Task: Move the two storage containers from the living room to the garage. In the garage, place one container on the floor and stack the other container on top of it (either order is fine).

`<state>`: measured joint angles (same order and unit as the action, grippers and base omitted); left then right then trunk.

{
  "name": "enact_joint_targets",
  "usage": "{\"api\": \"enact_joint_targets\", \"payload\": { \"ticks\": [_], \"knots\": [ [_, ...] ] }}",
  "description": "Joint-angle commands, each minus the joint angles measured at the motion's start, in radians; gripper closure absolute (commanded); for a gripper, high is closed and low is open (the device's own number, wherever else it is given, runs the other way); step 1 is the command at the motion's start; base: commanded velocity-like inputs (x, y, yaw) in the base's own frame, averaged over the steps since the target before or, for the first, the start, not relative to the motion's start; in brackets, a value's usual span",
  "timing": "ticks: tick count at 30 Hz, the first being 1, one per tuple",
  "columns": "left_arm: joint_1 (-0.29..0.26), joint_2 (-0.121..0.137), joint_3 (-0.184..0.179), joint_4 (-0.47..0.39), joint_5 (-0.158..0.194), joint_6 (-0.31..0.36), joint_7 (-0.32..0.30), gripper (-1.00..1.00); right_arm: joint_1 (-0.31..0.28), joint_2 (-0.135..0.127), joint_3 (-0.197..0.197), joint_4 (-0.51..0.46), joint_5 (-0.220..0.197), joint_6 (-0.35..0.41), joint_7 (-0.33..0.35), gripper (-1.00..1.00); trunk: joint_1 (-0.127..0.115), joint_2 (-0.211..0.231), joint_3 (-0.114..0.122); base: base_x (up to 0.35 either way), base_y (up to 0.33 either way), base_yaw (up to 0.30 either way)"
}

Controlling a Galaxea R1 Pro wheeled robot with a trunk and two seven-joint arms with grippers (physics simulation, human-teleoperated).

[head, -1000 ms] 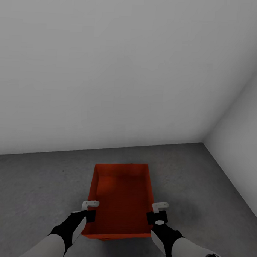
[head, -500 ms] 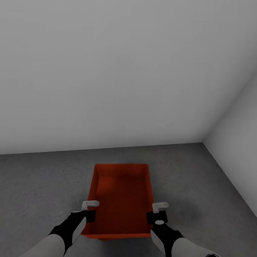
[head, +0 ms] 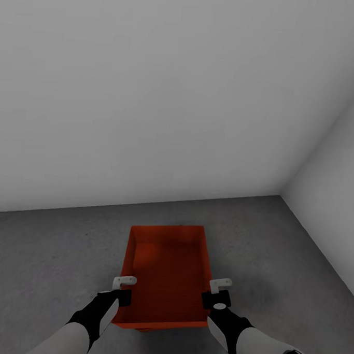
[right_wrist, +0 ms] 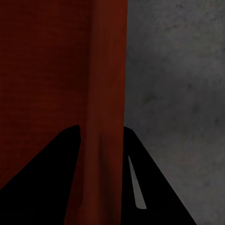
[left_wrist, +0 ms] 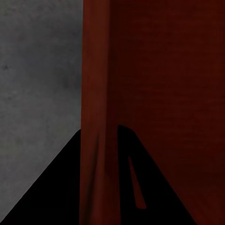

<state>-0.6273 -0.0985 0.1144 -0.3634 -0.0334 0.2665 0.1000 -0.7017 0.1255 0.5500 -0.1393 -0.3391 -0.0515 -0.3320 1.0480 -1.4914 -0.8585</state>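
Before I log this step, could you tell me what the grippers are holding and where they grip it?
Both hold one storage container: the left gripper straddles its left side wall, the right gripper its right side wall, near the near end.

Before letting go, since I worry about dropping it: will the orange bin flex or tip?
Probably stiff: the storage container keeps straight walls with the left gripper and right gripper straddling opposite rims. Unlikely to tip: it looks wide, shallow, and empty.

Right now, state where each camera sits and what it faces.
Head view: high on the robot, looking down at the orange bin on the grey floor near a wall corner; both arms show.
Left wrist view: along dark fingers astride the bin's wall.
Right wrist view: likewise astride the opposite wall.
All three show bin and floor.
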Motion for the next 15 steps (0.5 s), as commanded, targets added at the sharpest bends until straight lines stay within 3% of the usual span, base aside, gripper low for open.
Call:
{"api": "enact_joint_targets", "payload": {
  "ticks": [1, 8, 15],
  "knots": [
    [0.000, 0.037, -0.001, -0.005, -0.015, 0.007, 0.006, 1.00, -0.001, -0.010, -0.016, 0.003, -0.021, -0.005, -0.002, 1.00, 0.004, -0.008, -0.004, 0.000, 0.000, 0.000],
    [0.000, 0.037, -0.001, -0.005, -0.016, 0.007, 0.006, 1.00, -0.001, -0.010, -0.016, 0.003, -0.021, -0.005, -0.002, 1.00, 0.031, -0.057, -0.026, 0.000, 0.000, 0.000],
    [0.000, 0.037, -0.001, -0.005, -0.016, 0.007, 0.006, 1.00, -0.001, -0.010, -0.016, 0.003, -0.021, -0.005, -0.002, 1.00, 0.035, -0.064, -0.029, 0.000, 0.000, 0.000]
  ]
}}
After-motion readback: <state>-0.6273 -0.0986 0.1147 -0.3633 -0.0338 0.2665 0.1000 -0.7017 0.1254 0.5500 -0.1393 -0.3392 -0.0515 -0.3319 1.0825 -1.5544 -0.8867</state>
